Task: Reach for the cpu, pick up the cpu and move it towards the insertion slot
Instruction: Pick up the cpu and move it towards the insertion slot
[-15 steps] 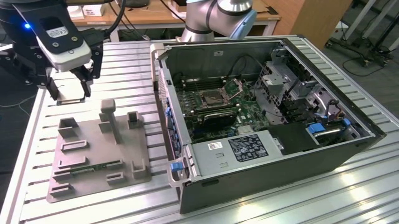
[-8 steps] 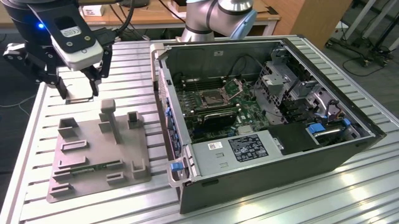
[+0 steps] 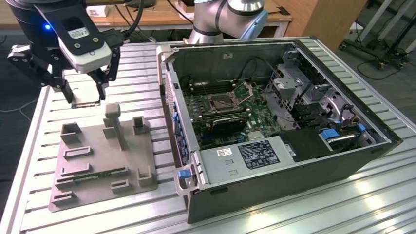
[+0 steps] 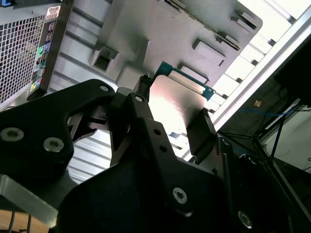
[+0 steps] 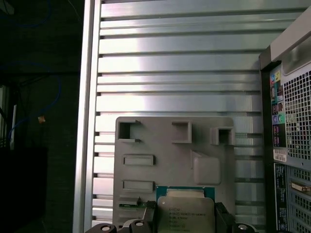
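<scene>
On your slatted surface (image 3: 325,204), the open computer case (image 3: 364,146) sits at the exterior view's right and the grey tray (image 3: 97,161) at its left. Your claw (image 3: 85,92) hangs near the tray, clamped on the cpu (image 3: 86,100), well apart from the insertion slot (image 3: 224,102).

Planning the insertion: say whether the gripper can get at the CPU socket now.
Probably yes, from above: the computer case lies open upward and the insertion slot has its hinged plate raised. Its wall blocks the gripper, holding the cpu, sideways.
</scene>
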{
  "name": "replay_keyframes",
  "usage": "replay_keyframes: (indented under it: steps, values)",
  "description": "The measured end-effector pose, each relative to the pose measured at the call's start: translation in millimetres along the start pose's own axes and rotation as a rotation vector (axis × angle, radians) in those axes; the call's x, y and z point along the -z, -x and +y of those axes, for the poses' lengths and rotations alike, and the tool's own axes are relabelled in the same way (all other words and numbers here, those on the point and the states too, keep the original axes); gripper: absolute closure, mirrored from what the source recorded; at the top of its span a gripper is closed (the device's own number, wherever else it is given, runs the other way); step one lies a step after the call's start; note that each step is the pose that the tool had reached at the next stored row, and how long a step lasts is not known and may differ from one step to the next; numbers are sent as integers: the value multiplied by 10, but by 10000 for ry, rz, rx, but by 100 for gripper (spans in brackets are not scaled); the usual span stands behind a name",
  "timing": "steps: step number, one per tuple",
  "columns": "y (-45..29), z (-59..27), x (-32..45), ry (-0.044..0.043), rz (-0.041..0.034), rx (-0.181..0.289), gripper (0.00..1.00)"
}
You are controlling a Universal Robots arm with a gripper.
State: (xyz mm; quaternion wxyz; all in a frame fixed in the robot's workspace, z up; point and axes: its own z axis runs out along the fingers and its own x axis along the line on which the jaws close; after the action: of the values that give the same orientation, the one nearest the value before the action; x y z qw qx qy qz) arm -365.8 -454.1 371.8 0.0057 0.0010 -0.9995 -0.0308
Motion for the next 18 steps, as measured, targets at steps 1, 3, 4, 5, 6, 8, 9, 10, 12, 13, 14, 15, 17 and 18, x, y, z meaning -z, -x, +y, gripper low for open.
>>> replay_keyframes:
  steps: [1,3,4,5,6,8,9,10,12,13,14,15,17,18]
  values:
    - [1,0,0,0,0,0,45]
    - [5,0,0,0,0,1,45]
    - [9,0,0,0,0,1,45]
    - [14,0,0,0,-1,1,45]
    - [20,0,0,0,0,1,45]
    - [31,0,0,0,-1,0,45]
    - [37,0,0,0,0,0,45]
    - [43,0,0,0,-1,0,45]
    - [56,0,0,1,-1,0,45]
    - [62,0,1,0,0,0,45]
    - [69,0,0,1,-1,-1,45]
    - [76,0,1,0,0,-1,45]
    - [95,0,1,0,0,-1,45]
    - [105,0,1,1,-1,-1,45]
